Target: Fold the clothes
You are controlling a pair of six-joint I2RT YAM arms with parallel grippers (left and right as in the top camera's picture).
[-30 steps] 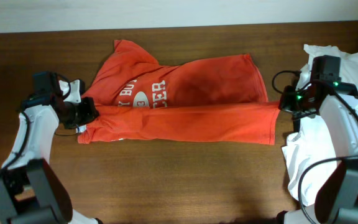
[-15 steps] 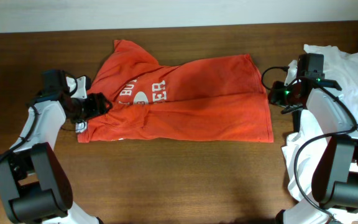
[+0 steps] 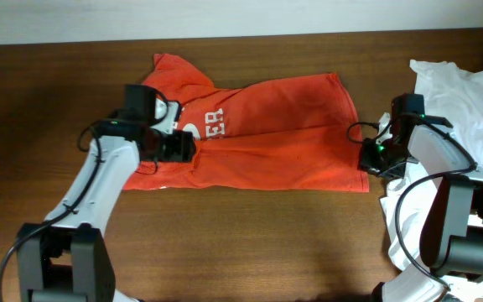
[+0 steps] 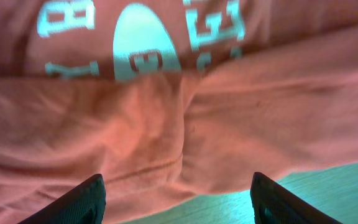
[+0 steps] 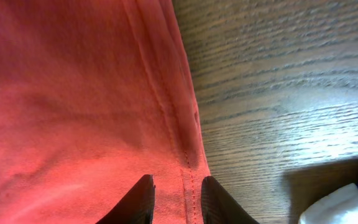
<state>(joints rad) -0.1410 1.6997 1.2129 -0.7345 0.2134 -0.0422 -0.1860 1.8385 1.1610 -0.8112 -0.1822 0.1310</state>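
Observation:
The orange-red T-shirt (image 3: 267, 143) lies flat across the table with its front edge folded over, the white print (image 3: 204, 124) showing at its left. My left gripper (image 3: 183, 148) hovers over the shirt's left part. In the left wrist view it (image 4: 176, 202) is wide open above wrinkled cloth (image 4: 166, 112), with nothing between the fingers. My right gripper (image 3: 366, 159) is at the shirt's right hem. In the right wrist view it (image 5: 178, 202) stands narrowly open, with the stitched hem (image 5: 188, 162) lying flat between the fingers. White T-shirts (image 3: 468, 92) are heaped at the far right.
The brown wooden table (image 3: 241, 243) shows bare in front of the shirt and beside its right hem (image 5: 278, 74). White cloth (image 5: 334, 214) lies close to the right gripper. A pale wall runs along the table's back edge.
Both grippers have opened and let go of the shirt's folded edge. The left one moved right, onto the shirt. The right one moved forward along the right hem and has narrowed again.

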